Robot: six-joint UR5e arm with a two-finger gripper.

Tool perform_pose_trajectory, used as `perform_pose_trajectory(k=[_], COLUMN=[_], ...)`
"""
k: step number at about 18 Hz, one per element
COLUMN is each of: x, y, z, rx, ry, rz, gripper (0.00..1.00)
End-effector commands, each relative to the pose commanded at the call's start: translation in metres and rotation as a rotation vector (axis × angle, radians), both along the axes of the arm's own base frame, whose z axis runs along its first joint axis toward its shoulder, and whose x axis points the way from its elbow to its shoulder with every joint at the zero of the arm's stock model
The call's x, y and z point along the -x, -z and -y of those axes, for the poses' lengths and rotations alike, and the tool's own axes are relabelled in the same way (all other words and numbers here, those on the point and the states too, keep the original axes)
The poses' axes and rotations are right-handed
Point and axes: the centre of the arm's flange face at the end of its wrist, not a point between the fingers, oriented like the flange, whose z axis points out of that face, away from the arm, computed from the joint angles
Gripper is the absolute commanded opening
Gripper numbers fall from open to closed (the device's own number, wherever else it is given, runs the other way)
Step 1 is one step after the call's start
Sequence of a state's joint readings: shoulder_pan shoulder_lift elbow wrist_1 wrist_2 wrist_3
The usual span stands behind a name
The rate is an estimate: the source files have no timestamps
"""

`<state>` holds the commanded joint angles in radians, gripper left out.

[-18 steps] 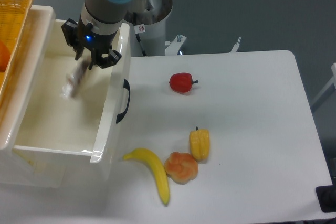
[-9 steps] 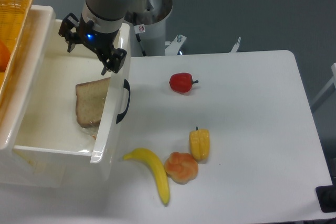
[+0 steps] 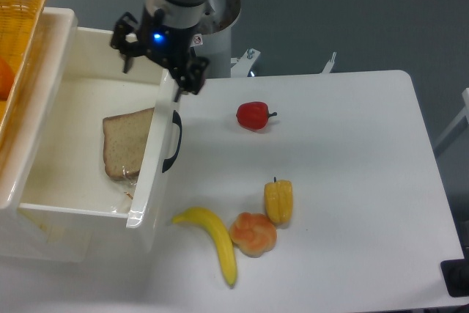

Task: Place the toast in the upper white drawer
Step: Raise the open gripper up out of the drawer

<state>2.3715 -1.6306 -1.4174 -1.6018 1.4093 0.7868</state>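
The toast (image 3: 126, 142), a flat light-brown slice with a darker crust, lies inside the upper white drawer (image 3: 51, 199), leaning against the inside of its front wall near the black handle (image 3: 173, 141). A bit of clear wrap shows at its lower edge. My gripper (image 3: 156, 77) hangs open above the drawer's back right corner, with nothing between its fingers. It is well above and behind the toast, not touching it.
A yellow wicker basket (image 3: 18, 42) with something orange in it stands at the far left. On the table lie a red pepper (image 3: 253, 115), a yellow pepper (image 3: 278, 201), a round bun (image 3: 253, 234) and a banana (image 3: 215, 240).
The toast left the gripper and dropped into the drawer. The gripper opened, then rose and shifted right toward the drawer's front wall.
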Motion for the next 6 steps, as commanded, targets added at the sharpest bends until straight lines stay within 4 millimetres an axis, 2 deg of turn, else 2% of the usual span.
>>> perform_pose_trajectory(k=[5, 6], x=[0.025, 0.030], y=[0.006, 0.014], z=[0.008, 0.008], rx=[0.024, 0.029], ry=[0.012, 0.006], rz=[-0.070, -0.064], gripper=[1.00, 1.00])
